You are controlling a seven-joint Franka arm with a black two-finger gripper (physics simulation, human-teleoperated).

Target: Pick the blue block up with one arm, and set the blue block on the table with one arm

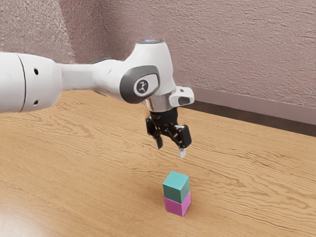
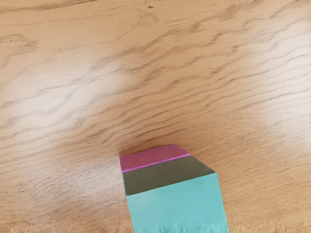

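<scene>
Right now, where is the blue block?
The blue block sits on the pink block, below the open tool, just off centre toward the exterior view's right.

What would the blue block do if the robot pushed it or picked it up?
The blue block looks like a stiff cube, so it probably won't squish, and its flat sides should keep it from rolling. It sits up on the pink block, so a sideways push might slide it off or tip both over.
</scene>
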